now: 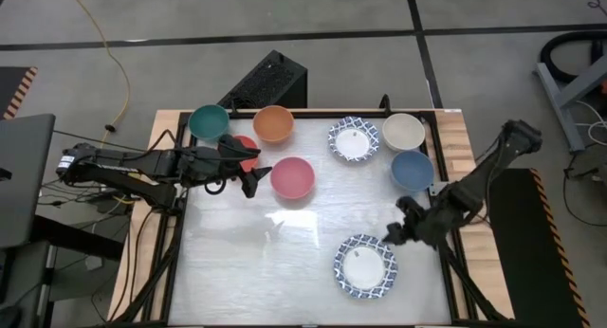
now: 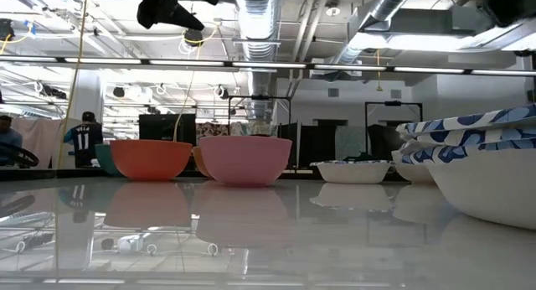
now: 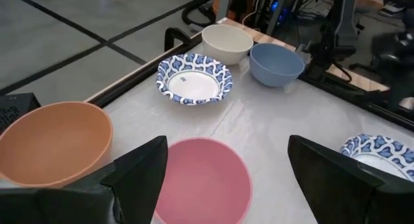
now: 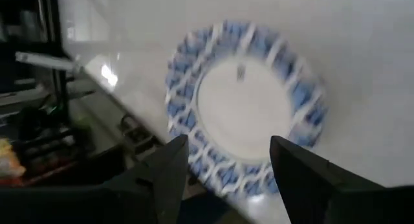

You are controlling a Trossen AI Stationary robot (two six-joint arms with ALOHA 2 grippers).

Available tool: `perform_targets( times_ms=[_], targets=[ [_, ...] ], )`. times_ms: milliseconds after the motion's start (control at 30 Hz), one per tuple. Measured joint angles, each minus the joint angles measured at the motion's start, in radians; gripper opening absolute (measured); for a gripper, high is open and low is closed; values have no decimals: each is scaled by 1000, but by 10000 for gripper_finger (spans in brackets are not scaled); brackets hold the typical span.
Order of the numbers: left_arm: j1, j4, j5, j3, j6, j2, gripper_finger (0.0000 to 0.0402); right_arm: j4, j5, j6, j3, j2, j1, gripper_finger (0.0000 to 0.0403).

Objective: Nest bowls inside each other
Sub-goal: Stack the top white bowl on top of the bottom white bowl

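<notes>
Bowls rest on their bases on the white table. Along the far side stand a teal bowl [image 1: 209,121], an orange bowl [image 1: 273,124], a patterned-rim bowl [image 1: 354,139], a cream bowl [image 1: 404,131] and a blue bowl [image 1: 412,169]. A red bowl [image 1: 247,144] shows partly under my left arm. My left gripper [image 3: 226,179] hangs open above the near-left rim of the pink bowl [image 3: 204,179], touching nothing. My right gripper [image 4: 229,172] hangs open above and to the right of the near patterned-rim bowl [image 4: 246,111], clear of it.
A black box [image 1: 270,82] sits beyond the far table edge. Wooden side rails [image 1: 460,157] border the table. Open white surface lies at the table's near left [image 1: 256,262]. In the low view people stand in the room far behind the table [image 2: 84,139].
</notes>
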Motion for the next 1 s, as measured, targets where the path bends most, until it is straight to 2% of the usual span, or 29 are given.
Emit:
perform_targets(
  times_ms=[100, 233, 400, 567, 800, 1000],
  targets=[
    [0, 2, -4, 0, 5, 0, 309, -97, 56, -198, 38, -20, -97, 240],
    [0, 2, -6, 0, 21, 0, 309, -171, 95, -573, 73, -12, -266, 240],
    [0, 3, -6, 0, 23, 0, 309, -130, 96, -1070, 96, 39, -495, 240],
    [0, 2, -16, 0, 14, 0, 309, -71, 95, -1495, 108, 114, -663, 240],
    [0, -2, -54, 0, 38, 0, 309, -11, 78, -1847, 108, 246, -795, 240],
    [0, -14, -56, 0, 38, 0, 309, 41, 39, -2004, 108, 382, -867, 240]
  ],
)
